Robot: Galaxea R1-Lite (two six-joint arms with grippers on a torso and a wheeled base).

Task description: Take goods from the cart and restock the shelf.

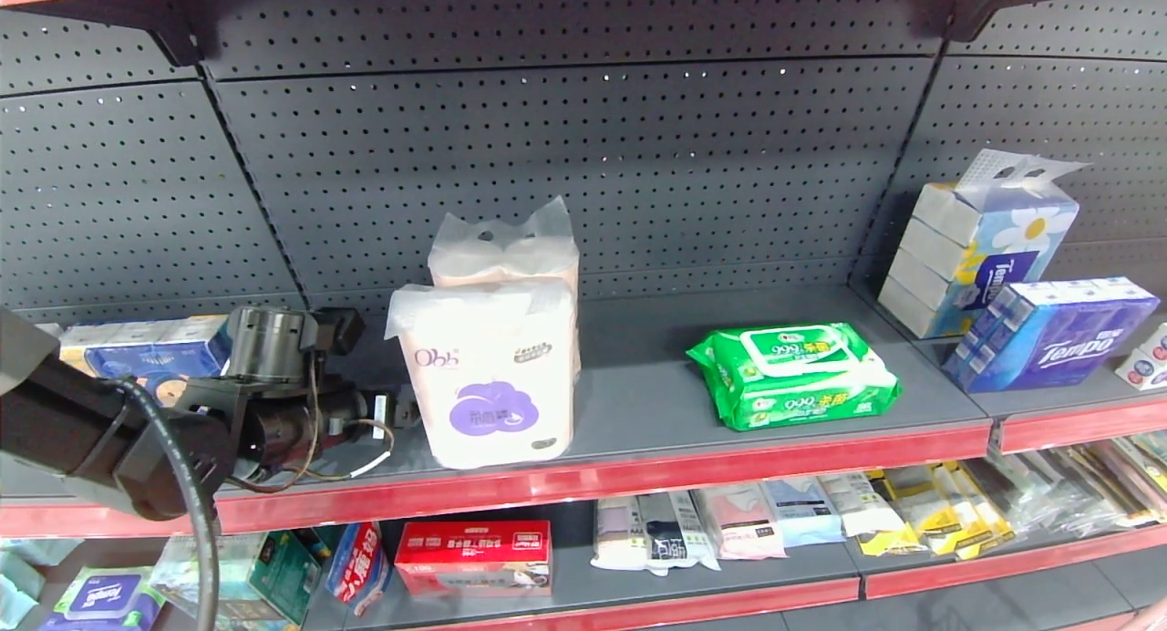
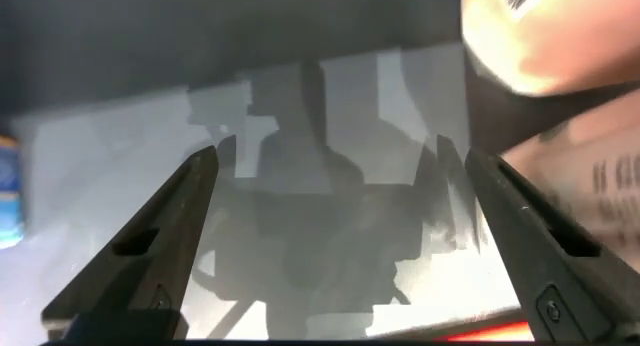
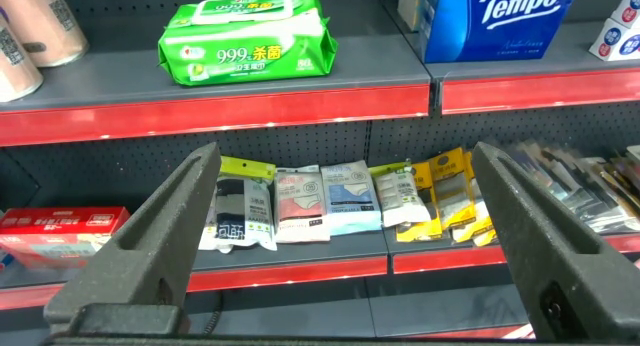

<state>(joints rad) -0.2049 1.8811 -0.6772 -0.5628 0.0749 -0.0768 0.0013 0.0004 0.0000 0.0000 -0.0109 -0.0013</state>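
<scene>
Head view: a white plastic-wrapped toilet-roll pack with purple print [image 1: 492,376] stands upright on the grey metal shelf with a red front edge [image 1: 638,376]. A flat green wet-wipes pack [image 1: 793,376] lies well to its right.

Left wrist view: the left gripper [image 2: 340,158], fingers spread wide and empty, hovers just beside that toilet-roll pack.

Right wrist view: the right gripper [image 3: 345,151], fingers wide apart and holding nothing, hangs in front of the shelf, to the right of the toilet-roll pack.

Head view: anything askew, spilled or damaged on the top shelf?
Tall tissue pack at the right stands tilted rather than square. Green wipes pack lies slightly skewed to the front of the shelf. Nothing spilled or torn.
</scene>
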